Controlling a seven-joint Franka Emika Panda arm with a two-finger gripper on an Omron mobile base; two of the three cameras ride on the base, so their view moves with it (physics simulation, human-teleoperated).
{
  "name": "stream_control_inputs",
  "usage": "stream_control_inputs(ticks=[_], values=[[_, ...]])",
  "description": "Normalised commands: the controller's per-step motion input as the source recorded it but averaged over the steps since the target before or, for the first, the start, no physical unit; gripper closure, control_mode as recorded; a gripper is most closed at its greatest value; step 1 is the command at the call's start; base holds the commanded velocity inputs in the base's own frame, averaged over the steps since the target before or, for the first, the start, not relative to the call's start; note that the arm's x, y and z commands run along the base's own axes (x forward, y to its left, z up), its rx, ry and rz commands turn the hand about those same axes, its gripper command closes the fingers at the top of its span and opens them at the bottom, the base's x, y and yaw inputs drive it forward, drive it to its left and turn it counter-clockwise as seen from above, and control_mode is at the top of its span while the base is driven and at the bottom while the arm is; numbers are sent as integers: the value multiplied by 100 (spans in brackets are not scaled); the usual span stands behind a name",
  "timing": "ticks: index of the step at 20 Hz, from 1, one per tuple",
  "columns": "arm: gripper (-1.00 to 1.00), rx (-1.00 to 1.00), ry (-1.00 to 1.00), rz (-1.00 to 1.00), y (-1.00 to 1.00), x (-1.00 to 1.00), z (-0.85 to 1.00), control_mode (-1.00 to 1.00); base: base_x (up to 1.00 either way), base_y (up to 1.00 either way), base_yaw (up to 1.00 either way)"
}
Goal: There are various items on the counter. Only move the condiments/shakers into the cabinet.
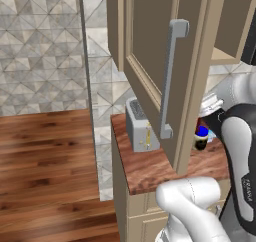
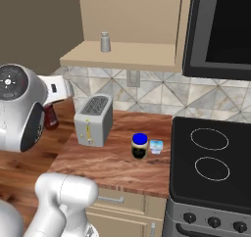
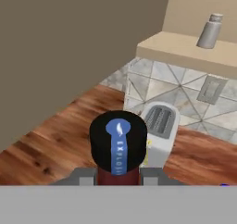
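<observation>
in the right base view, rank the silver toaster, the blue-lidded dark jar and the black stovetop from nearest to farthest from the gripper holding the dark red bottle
1. Silver toaster, on the counter's left part, just right of the gripper shut on the dark red bottle.
2. Blue-lidded dark jar, mid-counter, right of the toaster.
3. Black stovetop, far right, past the counter's end.

Even, flat rendered light, soft shadows, slight blur, no glare
</observation>
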Motion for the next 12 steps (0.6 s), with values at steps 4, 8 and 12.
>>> stream_control_inputs(ticks=[4,8,12], values=[[100,0,-7,0,0,-8,10,-100,0,0,0],[100,0,-36,-8,-2,-26,68,-100,0,0,0],[100,0,-44,-16,0,-6,58,-100,0,0,0]])
